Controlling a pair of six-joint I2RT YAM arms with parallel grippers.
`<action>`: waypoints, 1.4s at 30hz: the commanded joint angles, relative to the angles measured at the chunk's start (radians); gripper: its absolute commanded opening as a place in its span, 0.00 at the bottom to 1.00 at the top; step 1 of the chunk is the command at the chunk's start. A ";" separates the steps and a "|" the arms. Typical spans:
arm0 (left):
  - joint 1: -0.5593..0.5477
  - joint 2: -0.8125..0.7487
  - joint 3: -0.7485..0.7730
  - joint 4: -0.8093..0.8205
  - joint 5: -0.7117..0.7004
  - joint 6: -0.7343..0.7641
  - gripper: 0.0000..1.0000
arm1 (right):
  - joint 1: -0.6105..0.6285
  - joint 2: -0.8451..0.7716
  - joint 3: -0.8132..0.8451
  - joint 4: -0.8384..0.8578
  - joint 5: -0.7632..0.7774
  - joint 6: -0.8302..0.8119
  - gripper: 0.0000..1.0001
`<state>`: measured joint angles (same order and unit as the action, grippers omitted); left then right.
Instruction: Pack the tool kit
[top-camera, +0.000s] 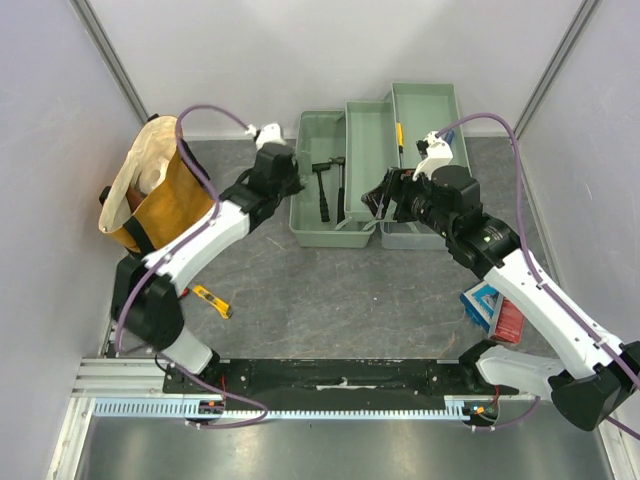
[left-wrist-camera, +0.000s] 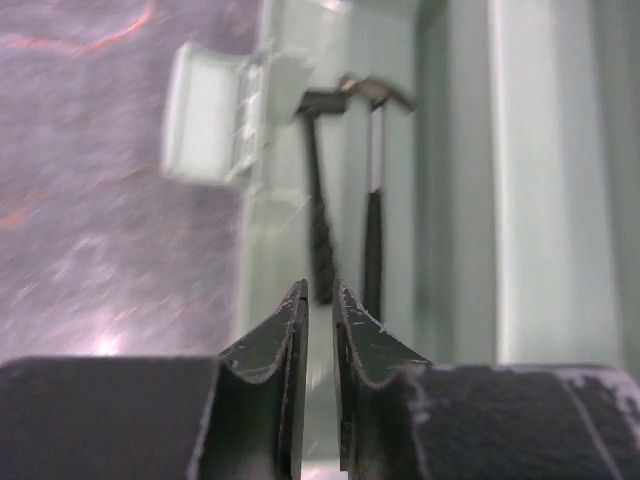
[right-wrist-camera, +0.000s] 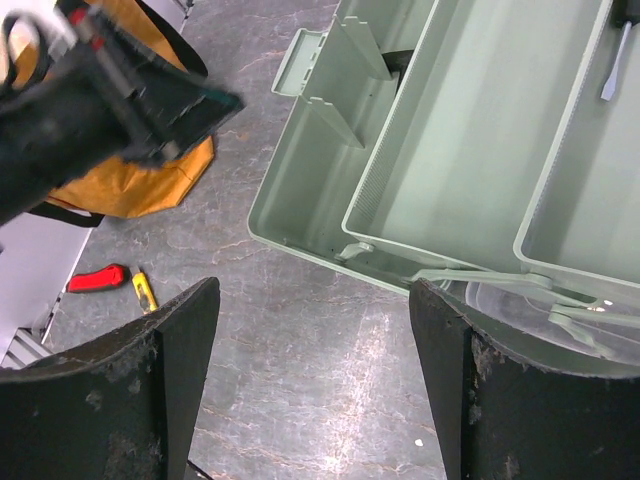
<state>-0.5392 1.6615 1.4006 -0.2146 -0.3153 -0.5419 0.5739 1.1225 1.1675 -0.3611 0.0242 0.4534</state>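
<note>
The toolbox (top-camera: 345, 190) is laid open at the counter's (top-camera: 330, 300) far side, two hammers (left-wrist-camera: 320, 200) inside. The left hand (left-wrist-camera: 320, 300) is pressed nearly together, empty, above them. The right hand (right-wrist-camera: 315, 380) is spread wide, empty.

The left wrist view was slightly blurred, but the two hammers (left-wrist-camera: 345, 190) in the toolbox (left-wrist-camera: 455, 180) showed plainly. In the top view the right pincer (top-camera: 385, 205) hid the toolbox's near tray edge, and the blue-and-red packets (top-camera: 497, 310) at four o'clock lay partly under the right arm.
</note>
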 joint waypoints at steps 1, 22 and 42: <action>-0.002 -0.228 -0.205 -0.097 -0.126 0.027 0.25 | 0.000 -0.027 0.017 0.011 0.016 -0.004 0.84; 0.096 -0.442 -0.792 -0.526 -0.332 -0.632 0.84 | 0.000 0.028 0.003 0.011 -0.007 0.014 0.83; 0.384 -0.505 -0.931 -0.336 -0.048 -0.564 0.84 | 0.000 0.043 0.032 0.004 0.008 0.005 0.83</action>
<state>-0.1623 1.1290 0.5041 -0.6304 -0.4541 -1.0836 0.5739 1.1660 1.1675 -0.3660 0.0238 0.4603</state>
